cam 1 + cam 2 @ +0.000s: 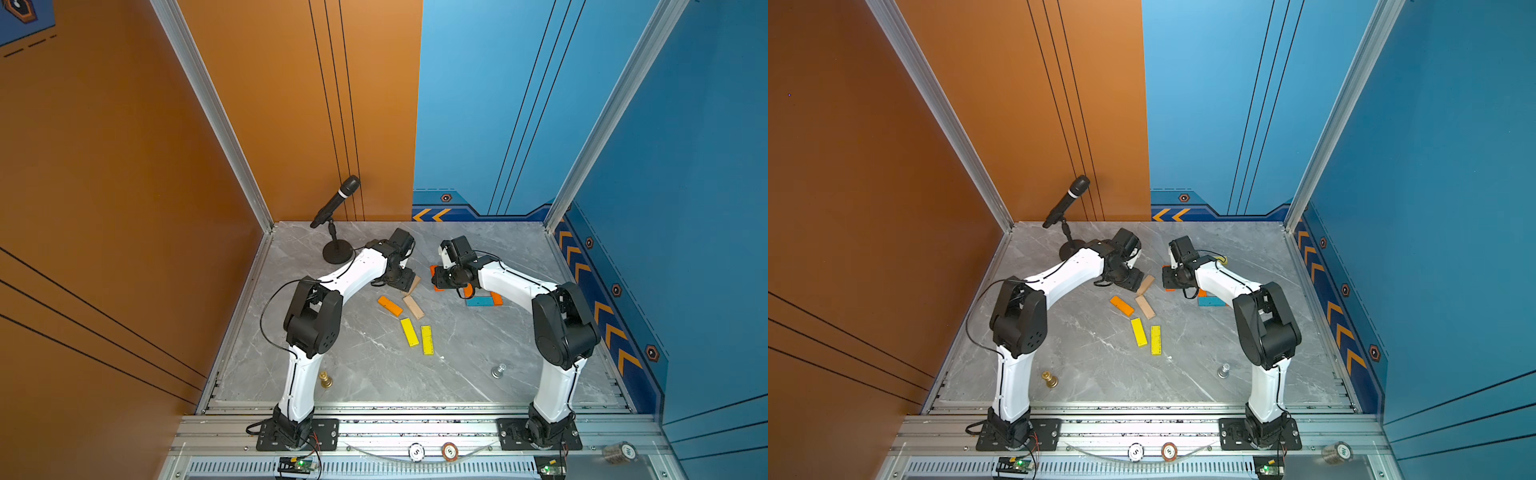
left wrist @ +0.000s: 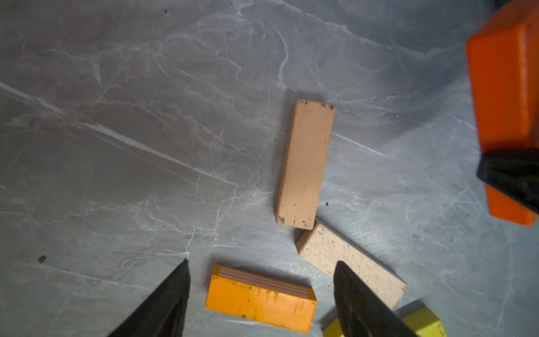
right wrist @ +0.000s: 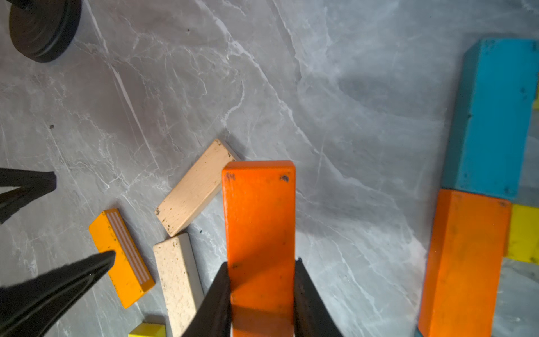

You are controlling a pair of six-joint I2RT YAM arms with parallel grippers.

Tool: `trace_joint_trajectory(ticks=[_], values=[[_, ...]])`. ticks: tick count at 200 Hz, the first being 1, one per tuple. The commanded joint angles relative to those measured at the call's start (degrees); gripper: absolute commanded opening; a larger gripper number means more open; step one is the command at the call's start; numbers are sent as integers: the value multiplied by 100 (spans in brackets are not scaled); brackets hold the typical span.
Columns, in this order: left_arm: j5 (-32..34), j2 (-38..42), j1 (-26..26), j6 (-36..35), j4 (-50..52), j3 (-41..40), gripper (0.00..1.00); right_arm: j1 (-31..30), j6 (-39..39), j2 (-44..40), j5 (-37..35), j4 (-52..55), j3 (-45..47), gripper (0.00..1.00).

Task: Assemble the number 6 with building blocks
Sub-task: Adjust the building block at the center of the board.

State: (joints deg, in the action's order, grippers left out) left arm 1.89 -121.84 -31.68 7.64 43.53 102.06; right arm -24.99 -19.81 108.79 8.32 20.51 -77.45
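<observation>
Orange block is sitting clamped in the right gripper, held off the grey marble bench just right of centre in both top views. The left gripper is hanging with jaws apart and empty above an amber block and two pale wood blocks. Two yellow blocks are lying mid-frame, and bare bench is stretching from them to the lower edge.

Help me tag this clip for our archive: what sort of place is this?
Probably a robot test or data-collection booth: a left arm and a right arm bolted to an aluminium rail, a marble-look tabletop walled in by orange panels and blue panels, and a microphone on a stand.
</observation>
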Motion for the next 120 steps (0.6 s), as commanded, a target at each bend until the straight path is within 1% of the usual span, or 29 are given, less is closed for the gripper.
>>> trace_joint_trajectory(ticks=[1,52,67,93,120], values=[[-279,-290,22,-104,86,323,71,86,-194,-292,-260,-102,85,25],[-442,-871,-31,-184,81,738,70,214,-269,-249,-67,-121,99,25],[-512,-983,-30,-179,93,801,67,214,-283,-215,-63,-122,88,25],[-600,-1132,-40,-157,85,899,65,214,-288,-149,-39,-96,37,25],[-651,-1261,-64,-131,90,990,59,210,-233,-39,-40,12,-66,25]])
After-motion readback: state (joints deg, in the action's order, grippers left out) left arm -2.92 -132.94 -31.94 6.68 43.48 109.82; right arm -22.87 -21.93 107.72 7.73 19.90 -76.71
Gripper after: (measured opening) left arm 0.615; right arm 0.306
